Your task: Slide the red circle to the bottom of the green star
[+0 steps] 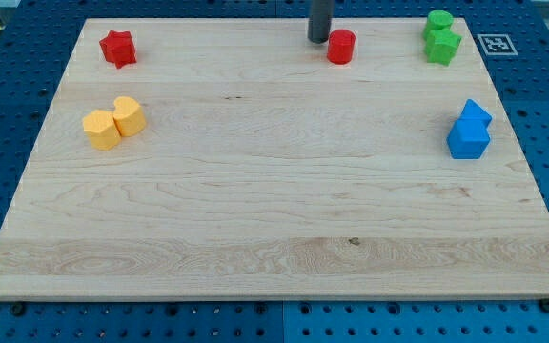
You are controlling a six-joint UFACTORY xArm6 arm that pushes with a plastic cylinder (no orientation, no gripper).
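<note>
The red circle (341,46) sits near the view's top, right of centre, on the wooden board (274,210). My tip (319,39) is just to its left, very close to or touching it. The green star (443,45) lies at the top right, with a green round block (438,22) touching it from above. The red circle is about a hundred pixels to the left of the green star, at the same height.
A red star (118,48) is at the top left. Two yellow blocks (102,130) (129,115) touch each other at the left. Two blue blocks (468,140) (476,113) touch at the right edge.
</note>
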